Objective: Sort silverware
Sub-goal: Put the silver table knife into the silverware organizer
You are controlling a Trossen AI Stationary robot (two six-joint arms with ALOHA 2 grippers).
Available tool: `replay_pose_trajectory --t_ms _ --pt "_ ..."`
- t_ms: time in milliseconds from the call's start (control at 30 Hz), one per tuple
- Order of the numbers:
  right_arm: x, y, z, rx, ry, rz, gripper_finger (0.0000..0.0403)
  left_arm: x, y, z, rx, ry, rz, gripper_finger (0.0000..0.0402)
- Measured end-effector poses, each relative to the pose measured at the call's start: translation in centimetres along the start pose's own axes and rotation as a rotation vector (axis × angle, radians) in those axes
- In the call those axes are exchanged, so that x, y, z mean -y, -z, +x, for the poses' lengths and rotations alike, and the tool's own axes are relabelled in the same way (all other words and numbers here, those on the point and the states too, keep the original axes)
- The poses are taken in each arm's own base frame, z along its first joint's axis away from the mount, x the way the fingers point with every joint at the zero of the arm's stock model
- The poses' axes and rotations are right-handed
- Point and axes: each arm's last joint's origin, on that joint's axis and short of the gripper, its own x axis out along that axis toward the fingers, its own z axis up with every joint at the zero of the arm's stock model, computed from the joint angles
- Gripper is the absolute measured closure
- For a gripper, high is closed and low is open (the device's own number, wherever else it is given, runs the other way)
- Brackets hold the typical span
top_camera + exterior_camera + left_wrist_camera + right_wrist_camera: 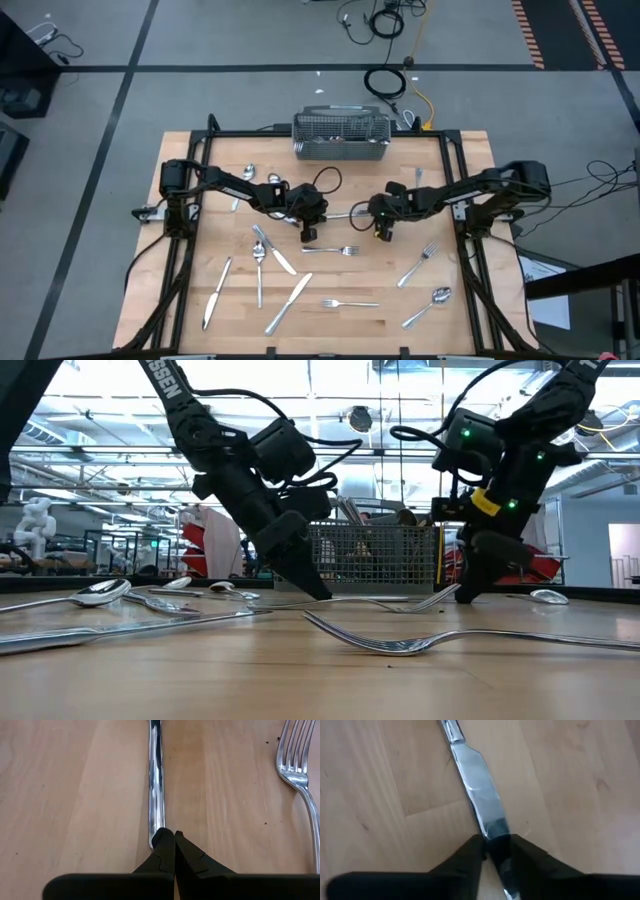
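A table knife (340, 214) lies on the wooden table between my two grippers, at the table's middle. My left gripper (306, 230) is shut, and its tips are down at one end of the knife (156, 780). My right gripper (381, 232) stands at the other end, closed on the blade (475, 775). More silverware lies loose toward the near edge: a fork (335, 250), two knives (288, 303) and a spoon (258, 262). My left gripper sets its shut fingertips (165, 842) on the knife's handle end (155, 834), slanting down from the table's left side, in line with the knife. The knife lies flat on the table. My right gripper pinches the blade near its tip (495, 827) between its two fingers, pointing steeply down. The tip passes back between the fingers. The fingers lie along the blade, which stays low on the wood.
A grey wire-mesh basket (340, 137) stands at the far edge, behind both arms. A fork (418, 265) and a spoon (430, 303) lie at the near right. A knife (216, 293) lies near left, and spoons (250, 175) lie far left.
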Motion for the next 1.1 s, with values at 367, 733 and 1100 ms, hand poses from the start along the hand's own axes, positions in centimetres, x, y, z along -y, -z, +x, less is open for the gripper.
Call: replay_pose_trajectory --t_ms 367,733,1100 --pt "-0.2 -0.4 -0.3 0.015 -0.004 0.072 0.0402 0.0 0.0 0.0 -0.003 0.021 -0.003 0.0401" --pt "0.1 -1.7 -2.3 0.064 -0.079 0.302 0.0402 -0.4 -0.6 -1.5 0.008 -0.009 0.004 0.0401" --pt "2.2 -0.6 -5.8 0.039 -0.134 0.780 0.0286 -0.5 -0.1 -1.0 -0.008 -0.005 0.045 0.0401"
